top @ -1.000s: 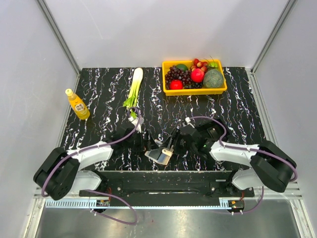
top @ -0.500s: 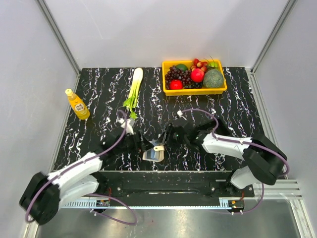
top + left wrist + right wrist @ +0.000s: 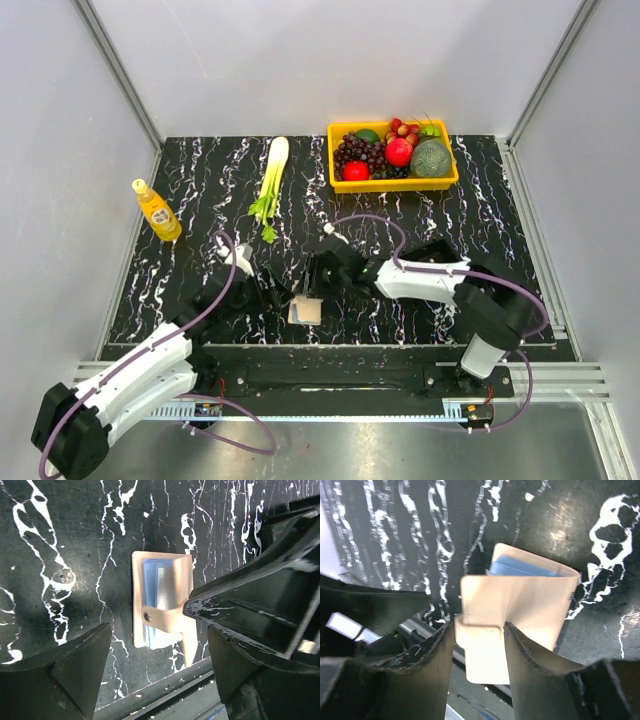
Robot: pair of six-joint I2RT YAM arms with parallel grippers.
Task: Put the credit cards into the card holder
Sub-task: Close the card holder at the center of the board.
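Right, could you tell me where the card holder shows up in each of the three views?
Top external: card holder low centre, near the front edge of the table.
Left wrist: centre, flap lifted.
Right wrist: centre-right, blue panel at its top.
Shared landmark: the table's black, white-veined top.

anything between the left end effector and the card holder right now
The right end effector's finger lies partly between them: the card holder shows partly covered beyond the open left end effector. The right end effector straddles its clasp tab from the opposite side, crowding that flap.
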